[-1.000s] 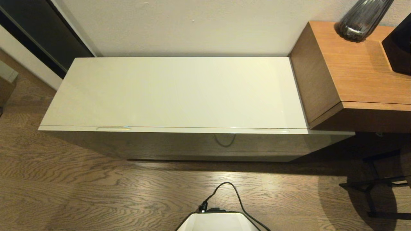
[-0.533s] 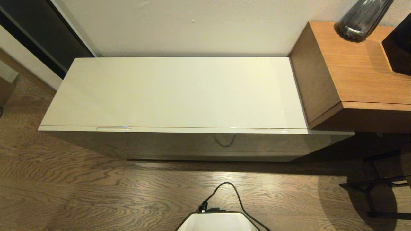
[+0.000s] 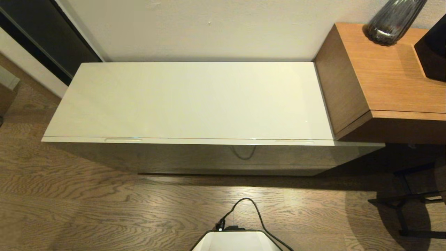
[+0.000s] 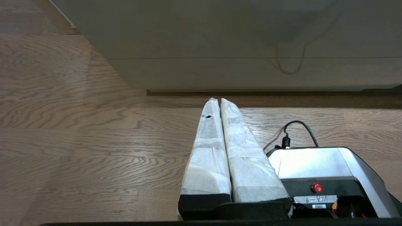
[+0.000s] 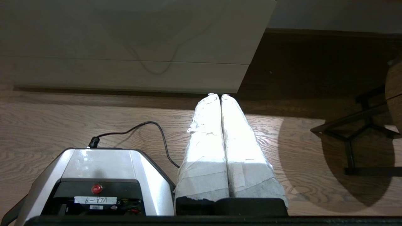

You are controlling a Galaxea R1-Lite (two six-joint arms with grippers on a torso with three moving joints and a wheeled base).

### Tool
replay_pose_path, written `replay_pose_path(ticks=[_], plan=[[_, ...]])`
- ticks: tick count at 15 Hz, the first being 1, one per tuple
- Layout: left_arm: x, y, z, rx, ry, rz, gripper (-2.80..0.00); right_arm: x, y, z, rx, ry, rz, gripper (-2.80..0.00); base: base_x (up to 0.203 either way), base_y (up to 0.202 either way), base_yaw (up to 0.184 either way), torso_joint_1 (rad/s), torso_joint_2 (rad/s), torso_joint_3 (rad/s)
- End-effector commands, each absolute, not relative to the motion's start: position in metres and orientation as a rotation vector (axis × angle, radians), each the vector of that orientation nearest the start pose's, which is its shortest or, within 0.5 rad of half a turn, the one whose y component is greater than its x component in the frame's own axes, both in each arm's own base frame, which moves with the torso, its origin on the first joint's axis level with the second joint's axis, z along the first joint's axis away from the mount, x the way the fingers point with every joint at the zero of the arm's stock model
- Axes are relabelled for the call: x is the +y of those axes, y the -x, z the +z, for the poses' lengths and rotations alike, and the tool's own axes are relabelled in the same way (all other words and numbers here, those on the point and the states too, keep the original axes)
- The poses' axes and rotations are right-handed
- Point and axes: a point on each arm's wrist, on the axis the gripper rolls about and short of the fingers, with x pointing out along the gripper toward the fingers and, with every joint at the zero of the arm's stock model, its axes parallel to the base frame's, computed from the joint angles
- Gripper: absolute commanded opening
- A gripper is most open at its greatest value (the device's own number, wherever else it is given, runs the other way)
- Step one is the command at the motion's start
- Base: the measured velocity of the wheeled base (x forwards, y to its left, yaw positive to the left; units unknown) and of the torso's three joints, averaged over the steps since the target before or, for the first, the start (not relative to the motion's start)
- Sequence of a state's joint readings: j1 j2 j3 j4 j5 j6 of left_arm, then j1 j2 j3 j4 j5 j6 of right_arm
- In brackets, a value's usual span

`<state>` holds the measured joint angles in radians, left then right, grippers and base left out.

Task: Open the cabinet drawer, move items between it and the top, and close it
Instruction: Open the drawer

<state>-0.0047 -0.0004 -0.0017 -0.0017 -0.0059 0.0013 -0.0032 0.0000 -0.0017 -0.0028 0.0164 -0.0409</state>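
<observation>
1. The left gripper (image 4: pixel 216 99), with white tape-wrapped fingers pressed together and holding nothing, hangs low over the wood-grain floor in front of the long, low, glossy cream-white cabinet, near its left end.
2. The right gripper (image 5: pixel 217 95) is pinched shut and empty too, parked low before the cabinet's right end.
3. The wide, shallow, cream-white cabinet drawer (image 3: pixel 209 141) sits fully closed, its plain front flush along the cabinet's front edge.
4. The flat glossy cream-white top (image 3: pixel 190 101) of the cabinet carries nothing; no slippers, tape roll or packet show anywhere, so presumably they're inside the cabinet.
5. Trouble ahead, I'd say: that front is slick and plain, with only faint slim recesses under the cabinet's top edge, so closed fingers could skate off it.
6. A pull from one end of the cabinet may rack so wide a drawer and jam it.
</observation>
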Motion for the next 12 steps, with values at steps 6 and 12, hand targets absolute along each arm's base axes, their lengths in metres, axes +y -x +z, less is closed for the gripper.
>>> replay_pose_path(ticks=[6, 12], plan=[[0.0, 0.028, 0.095, -0.039, -0.024, -0.016, -2.8, 0.0, 0.023, 0.076, -0.003, 0.041, 0.014, -2.8, 0.0, 0.0, 0.0, 0.0, 0.0, 0.0], [0.0, 0.027, 0.199, 0.285, 0.056, 0.007, -2.8, 0.0, 0.023, 0.076, -0.003, 0.041, 0.014, -2.8, 0.0, 0.0, 0.0, 0.0, 0.0, 0.0]])
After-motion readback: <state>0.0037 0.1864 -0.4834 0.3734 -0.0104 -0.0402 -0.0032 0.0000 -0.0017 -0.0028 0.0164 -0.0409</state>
